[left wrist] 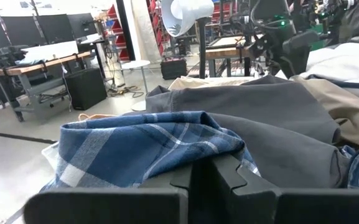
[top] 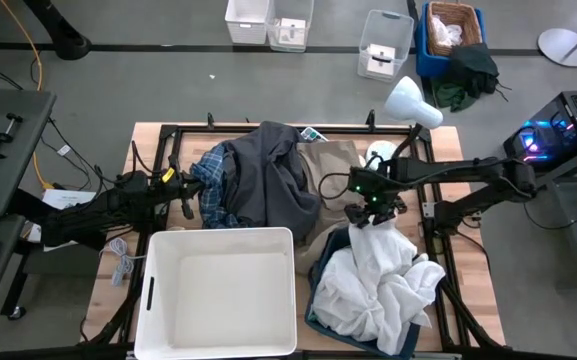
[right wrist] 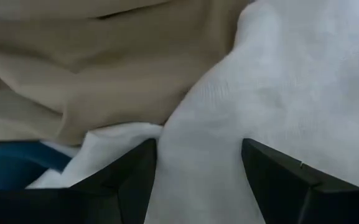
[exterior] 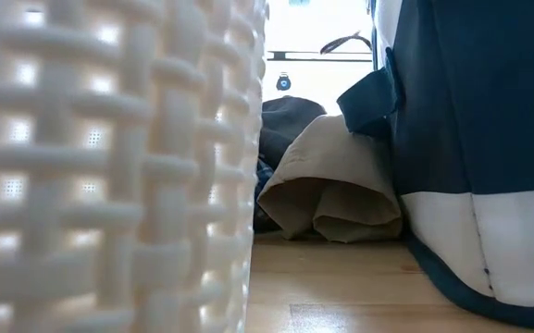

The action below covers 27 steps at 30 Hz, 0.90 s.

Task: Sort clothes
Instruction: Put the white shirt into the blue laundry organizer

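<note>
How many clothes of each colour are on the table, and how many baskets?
White garment: 1, in the dark blue basket, under the right gripper
Beige khaki garment: 1
Dark grey garment: 1
Blue-and-white plaid shirt: 1, by the left gripper
Baskets: 2, the dark blue one and an empty white basket
Total: 4 clothes, 2 baskets

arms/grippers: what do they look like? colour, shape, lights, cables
Both arms are black and slim, built of jointed segments. The right arm has green lights near its wrist; its gripper has two flat, angular black fingers. The left arm has a yellow mark near its gripper. Loose cables lie beside its base.
</note>
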Each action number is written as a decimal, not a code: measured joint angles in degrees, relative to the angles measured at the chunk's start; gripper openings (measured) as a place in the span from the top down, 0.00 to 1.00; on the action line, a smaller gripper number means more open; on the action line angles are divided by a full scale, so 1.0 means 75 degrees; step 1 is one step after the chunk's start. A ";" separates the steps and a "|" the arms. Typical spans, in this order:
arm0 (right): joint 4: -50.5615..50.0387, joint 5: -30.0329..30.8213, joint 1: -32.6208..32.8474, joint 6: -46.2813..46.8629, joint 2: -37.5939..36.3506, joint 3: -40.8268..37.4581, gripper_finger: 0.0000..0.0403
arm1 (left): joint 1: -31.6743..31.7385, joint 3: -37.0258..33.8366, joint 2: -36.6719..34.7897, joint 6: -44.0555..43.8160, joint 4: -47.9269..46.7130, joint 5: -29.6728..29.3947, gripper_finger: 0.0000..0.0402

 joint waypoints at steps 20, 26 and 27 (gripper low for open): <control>-0.2396 0.2458 0.2021 0.0179 -0.0693 0.3819 1.00 | 0.0002 0.0000 0.0000 0.0001 -0.0002 -0.0002 0.96; -0.1297 0.2948 0.3488 0.0283 -0.0429 0.5711 1.00 | 0.0000 0.0000 0.0000 0.0001 -0.0004 -0.0002 0.96; -0.0922 0.2933 0.3811 0.0156 -0.0315 0.5805 1.00 | 0.0003 0.0000 0.0000 0.0001 -0.0004 -0.0002 0.96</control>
